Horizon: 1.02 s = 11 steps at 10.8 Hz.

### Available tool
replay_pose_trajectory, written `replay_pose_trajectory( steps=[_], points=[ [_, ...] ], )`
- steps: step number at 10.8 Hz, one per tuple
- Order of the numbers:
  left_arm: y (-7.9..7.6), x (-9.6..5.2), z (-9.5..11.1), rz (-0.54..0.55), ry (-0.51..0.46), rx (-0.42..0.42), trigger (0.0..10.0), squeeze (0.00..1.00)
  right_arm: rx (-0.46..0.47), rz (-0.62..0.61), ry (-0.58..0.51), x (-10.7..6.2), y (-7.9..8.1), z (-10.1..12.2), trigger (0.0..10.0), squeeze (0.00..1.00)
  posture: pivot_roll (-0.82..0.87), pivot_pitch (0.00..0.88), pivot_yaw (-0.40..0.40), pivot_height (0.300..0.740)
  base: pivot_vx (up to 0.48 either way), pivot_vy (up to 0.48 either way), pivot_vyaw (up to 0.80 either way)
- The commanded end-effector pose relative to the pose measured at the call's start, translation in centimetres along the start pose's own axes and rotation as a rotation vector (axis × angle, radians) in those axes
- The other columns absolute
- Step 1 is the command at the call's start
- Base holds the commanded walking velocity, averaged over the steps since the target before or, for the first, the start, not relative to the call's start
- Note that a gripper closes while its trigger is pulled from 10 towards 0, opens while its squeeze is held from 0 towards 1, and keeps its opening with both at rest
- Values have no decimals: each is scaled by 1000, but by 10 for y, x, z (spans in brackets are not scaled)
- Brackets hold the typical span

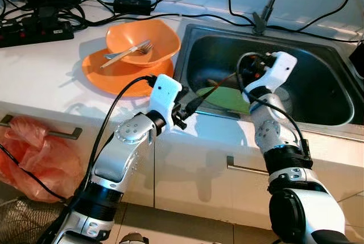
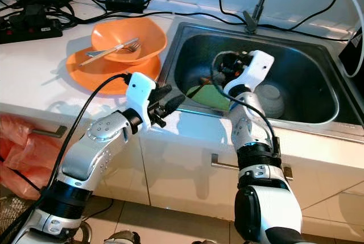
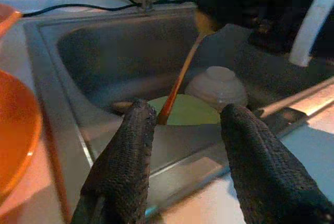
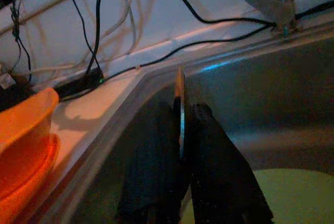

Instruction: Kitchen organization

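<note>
A thin brown utensil handle (image 3: pixel 180 80) slants down from my right gripper (image 1: pixel 243 75) to a green plate (image 1: pixel 224 99) on the sink floor. The right gripper hangs inside the steel sink (image 1: pixel 318 85) and is shut on the handle (image 4: pixel 180 91). Next to the plate lies an upturned pale bowl (image 3: pixel 216 85). My left gripper (image 1: pixel 196 103) is open and holds nothing, hovering at the sink's front left rim with its fingers (image 3: pixel 130 151) pointing at the plate. On the counter left of the sink, an orange bowl (image 1: pixel 142 39) with forks (image 1: pixel 128 52) rests on an orange plate (image 1: pixel 114 76).
A faucet (image 1: pixel 267 5) rises behind the sink. Black cables and a power strip (image 1: pixel 34 30) run along the back of the white counter. A red plastic bag (image 1: pixel 34 153) hangs on the cabinet front at the lower left, beside a drawer handle (image 1: pixel 57 133).
</note>
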<state>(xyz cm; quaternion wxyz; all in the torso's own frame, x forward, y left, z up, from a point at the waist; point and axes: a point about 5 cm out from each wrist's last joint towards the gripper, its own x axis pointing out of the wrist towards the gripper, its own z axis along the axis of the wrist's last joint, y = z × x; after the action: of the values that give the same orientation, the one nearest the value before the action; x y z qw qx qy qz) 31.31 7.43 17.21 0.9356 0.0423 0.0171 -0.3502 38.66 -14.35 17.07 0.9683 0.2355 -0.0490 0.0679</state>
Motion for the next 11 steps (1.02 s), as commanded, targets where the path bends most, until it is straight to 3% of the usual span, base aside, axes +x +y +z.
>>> replay_pose_trajectory(
  steps=[1,2,6,7,8,10,11],
  points=[
    [-5,0,1,-25,9,12,10000,0,-21,6,9,-1,-1,-3,10000,0,146,46,-82,740,0,0,0],
    [-6,0,2,-28,8,9,10000,0,-32,6,17,-2,-1,-5,10000,1000,148,55,-84,740,0,0,0],
    [-6,-1,2,-19,10,-2,10000,0,-35,-12,22,-4,-5,-7,10000,1000,145,79,-84,740,0,0,0],
    [-6,-1,2,-16,9,-4,10000,0,-39,-12,23,-4,-5,-7,10000,953,143,82,-84,740,0,0,0],
    [-5,0,3,3,-3,-8,10000,0,-42,-14,21,-4,-5,-6,10000,0,143,84,-85,740,0,0,0],
    [2,3,13,92,-81,13,10000,0,-17,-13,7,-3,-3,-3,10000,0,141,86,-86,740,0,0,0],
    [11,3,27,190,-168,50,10000,0,19,-6,-3,-1,-2,-1,10000,0,139,86,-87,740,0,0,0]
  ],
)
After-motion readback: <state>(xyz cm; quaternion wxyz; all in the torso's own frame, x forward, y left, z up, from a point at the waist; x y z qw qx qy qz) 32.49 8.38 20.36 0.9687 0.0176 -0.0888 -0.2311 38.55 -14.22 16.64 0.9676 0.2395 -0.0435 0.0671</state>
